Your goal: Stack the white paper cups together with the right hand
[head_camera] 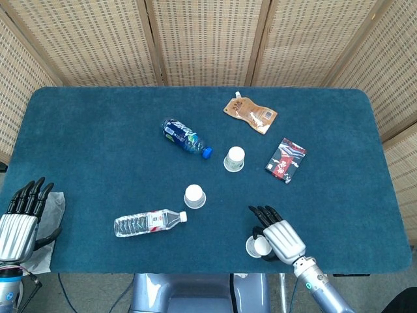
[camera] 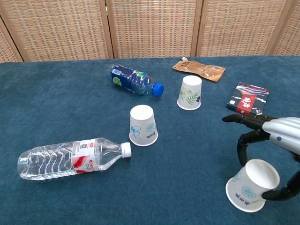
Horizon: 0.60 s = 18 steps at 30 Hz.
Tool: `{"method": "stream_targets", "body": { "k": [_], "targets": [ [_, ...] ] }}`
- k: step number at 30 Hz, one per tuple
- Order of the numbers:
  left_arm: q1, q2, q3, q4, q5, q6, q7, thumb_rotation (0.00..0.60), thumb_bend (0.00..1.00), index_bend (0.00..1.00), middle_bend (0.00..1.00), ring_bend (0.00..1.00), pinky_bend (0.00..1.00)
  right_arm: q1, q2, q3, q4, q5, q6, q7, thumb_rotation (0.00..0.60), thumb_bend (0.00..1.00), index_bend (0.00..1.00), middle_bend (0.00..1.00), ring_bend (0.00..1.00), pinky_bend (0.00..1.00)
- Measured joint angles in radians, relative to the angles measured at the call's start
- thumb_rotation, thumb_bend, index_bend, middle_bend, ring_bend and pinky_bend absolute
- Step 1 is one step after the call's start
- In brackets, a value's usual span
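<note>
The left hand rests idle with fingers apart at the table's left edge, holding nothing. Three white paper cups stand inverted: the middle cup, the far cup, and the near cup, over which the right hand arches, fingers spread around it. I judge this the first grasp; next the fingers must close without crushing, though contact is unclear and the wrist is cut off in the chest view.

Head view looks steeply down; chest view, seemingly nearer, faces the same table.
</note>
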Motion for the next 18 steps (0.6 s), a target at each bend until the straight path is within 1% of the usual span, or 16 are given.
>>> {"method": "stream_targets", "body": {
  "k": [5, 10, 15, 18],
  "targets": [
    [-0.002, -0.003, 0.000, 0.002, 0.000, -0.003, 0.003, 0.600, 0.11, 0.04, 0.00, 0.00, 0.10, 0.009, 0.010, 0.008, -0.017, 0.004, 0.002, 0.004, 0.600, 0.14, 0.56, 0.02, 0.00, 0.13],
    [-0.001, -0.002, -0.001, 0.002, -0.001, -0.001, 0.001, 0.600, 0.11, 0.04, 0.00, 0.00, 0.10, 0.022, 0.036, 0.028, -0.059, 0.016, 0.005, -0.024, 0.600, 0.14, 0.56, 0.02, 0.00, 0.13],
    [-0.001, -0.001, 0.000, 0.002, -0.002, -0.002, -0.001, 0.600, 0.11, 0.04, 0.00, 0.00, 0.10, 0.043, 0.079, 0.070, -0.112, 0.059, 0.000, -0.062, 0.600, 0.14, 0.57, 0.02, 0.00, 0.14],
    [-0.002, -0.003, 0.002, 0.004, -0.002, -0.007, 0.006, 0.600, 0.11, 0.04, 0.00, 0.00, 0.10, 0.061, 0.101, 0.105, -0.136, 0.100, -0.010, -0.076, 0.600, 0.14, 0.57, 0.03, 0.00, 0.14]
  ]
}}
